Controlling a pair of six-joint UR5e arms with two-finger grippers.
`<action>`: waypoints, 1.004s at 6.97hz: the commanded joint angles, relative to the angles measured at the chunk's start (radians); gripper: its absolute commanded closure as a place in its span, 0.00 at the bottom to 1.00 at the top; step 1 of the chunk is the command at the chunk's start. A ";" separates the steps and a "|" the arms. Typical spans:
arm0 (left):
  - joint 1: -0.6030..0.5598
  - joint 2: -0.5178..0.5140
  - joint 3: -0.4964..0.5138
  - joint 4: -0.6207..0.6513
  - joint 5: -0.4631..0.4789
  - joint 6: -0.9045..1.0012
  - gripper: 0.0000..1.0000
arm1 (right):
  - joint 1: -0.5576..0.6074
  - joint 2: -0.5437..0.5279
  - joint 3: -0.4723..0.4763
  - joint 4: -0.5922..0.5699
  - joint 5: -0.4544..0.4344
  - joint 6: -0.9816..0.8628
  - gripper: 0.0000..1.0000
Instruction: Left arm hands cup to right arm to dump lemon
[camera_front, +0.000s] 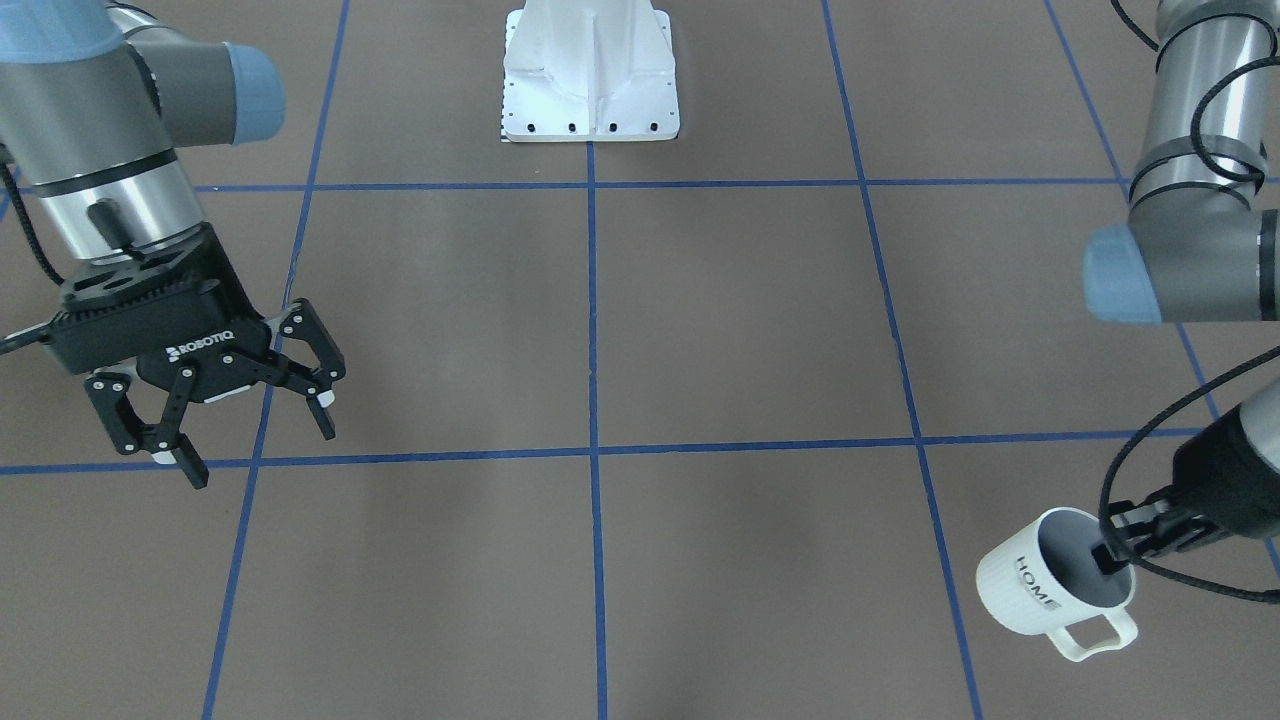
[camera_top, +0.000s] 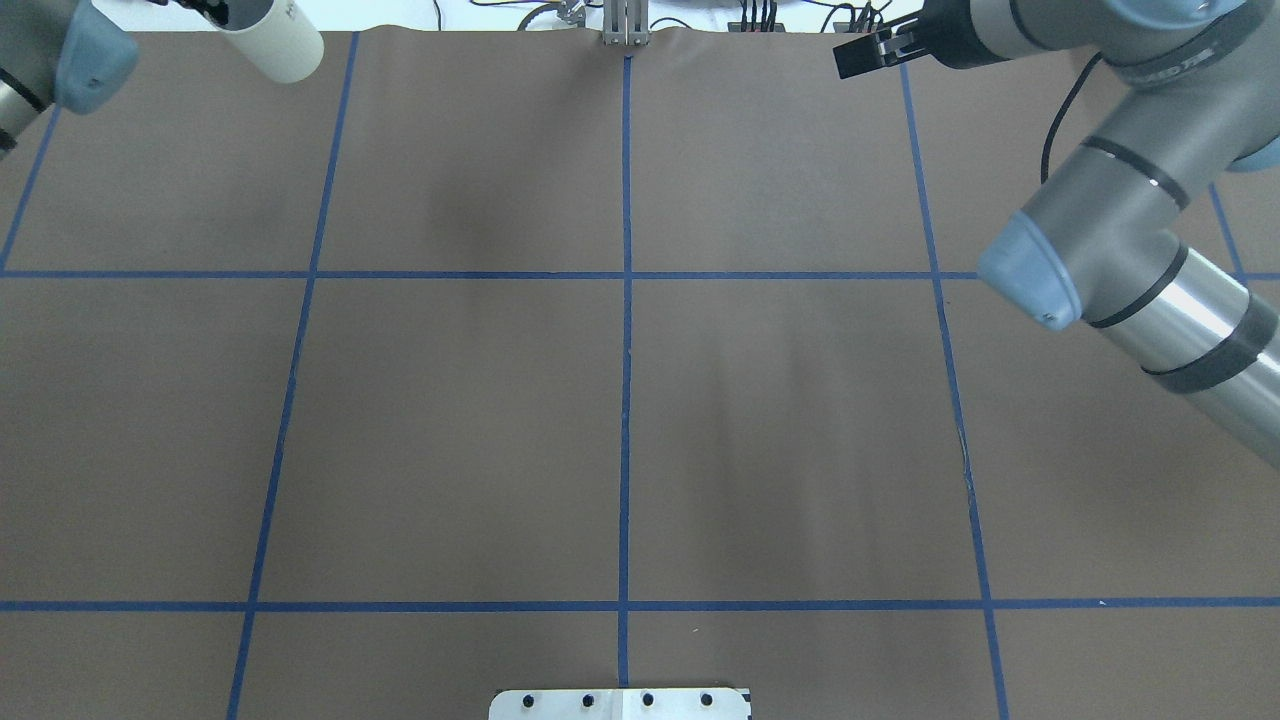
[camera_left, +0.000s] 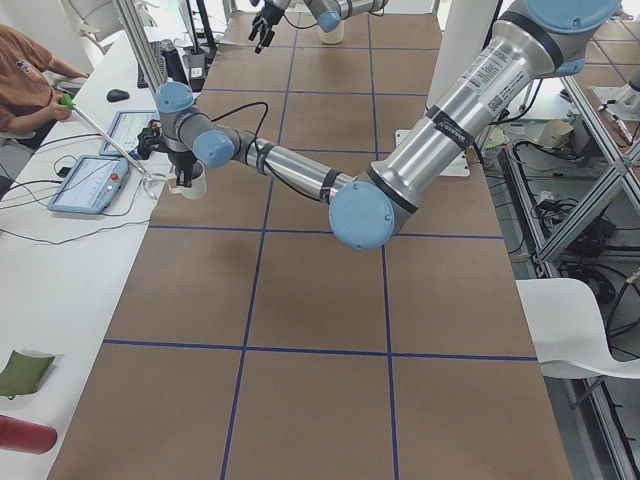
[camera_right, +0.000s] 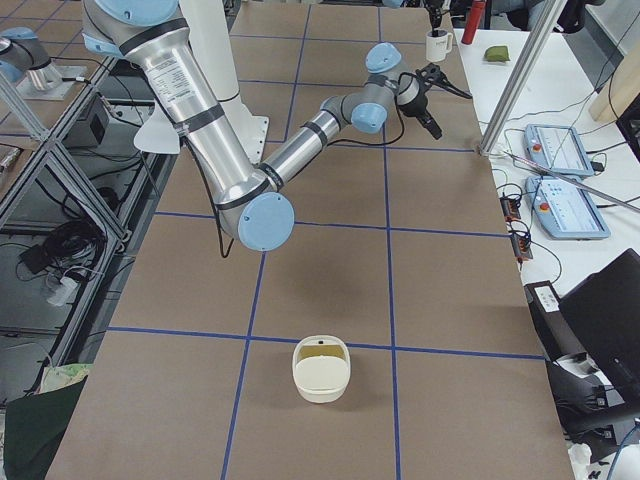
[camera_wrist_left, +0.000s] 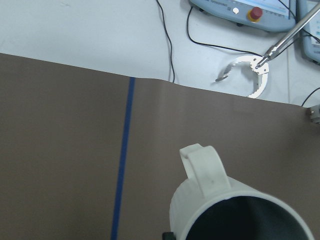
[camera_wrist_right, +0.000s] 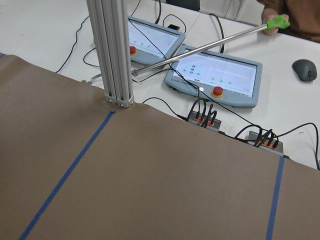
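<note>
Pinching the cup (camera_front: 1040, 590) by its rim, one finger inside, the left tool (camera_front: 1115, 555) is holding it tilted above the table (camera_front: 700, 330). It is sitting well out from the white base mount (camera_front: 590, 75), on the robot's left. Right tool (camera_front: 262, 452) is hanging spread wide on the mount's other side, gripping nothing. Cannot tell whether the lemon is inside.

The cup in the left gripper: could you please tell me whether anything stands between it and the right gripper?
Nothing visible does: between the cup and the open right gripper lies only bare table with blue tape lines.
</note>
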 joint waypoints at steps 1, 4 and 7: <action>-0.047 0.142 -0.036 0.001 -0.007 0.176 1.00 | 0.137 -0.039 0.015 -0.161 0.261 -0.013 0.00; -0.049 0.415 -0.200 0.008 -0.010 0.272 1.00 | 0.263 -0.151 0.055 -0.230 0.443 -0.025 0.00; -0.008 0.624 -0.494 0.183 -0.002 0.255 1.00 | 0.267 -0.263 0.149 -0.415 0.440 -0.168 0.00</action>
